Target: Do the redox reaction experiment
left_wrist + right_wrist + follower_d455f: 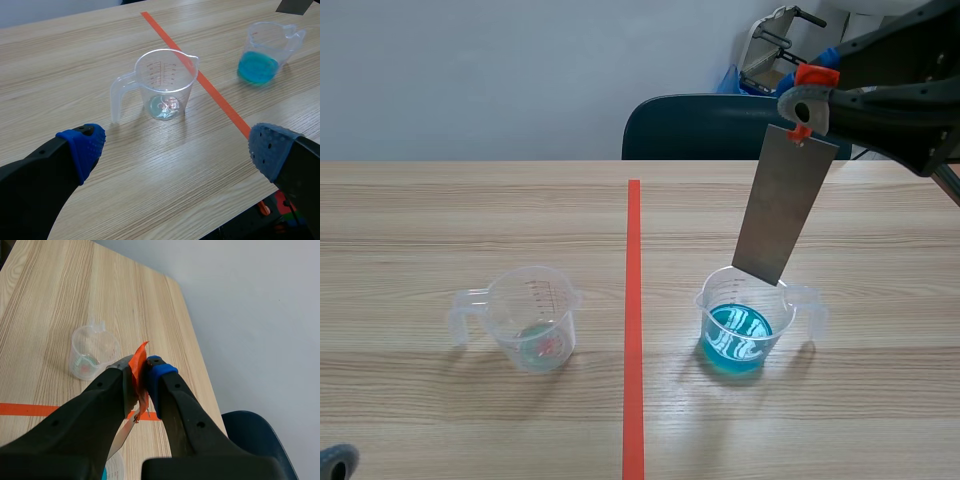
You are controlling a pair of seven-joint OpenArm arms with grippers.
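A grey metal strip [783,205] with an orange tape tab [138,365] at its top hangs tilted from my right gripper [805,105], which is shut on the tab. Its lower end hangs near the rim of the measuring cup of blue liquid [740,335], above the liquid. Left of the tape line stands a clear measuring cup [533,322] with only a little residue at the bottom. My left gripper [175,150] is open and well above the table, the clear cup [165,85] ahead of it. Beyond that are the blue cup [262,50] and the strip's corner [297,5].
An orange-red tape line [633,330] runs down the middle of the wooden table [440,220]. A dark blue chair [705,125] stands behind the table's far edge. The right arm [900,90] is raised across the upper right.
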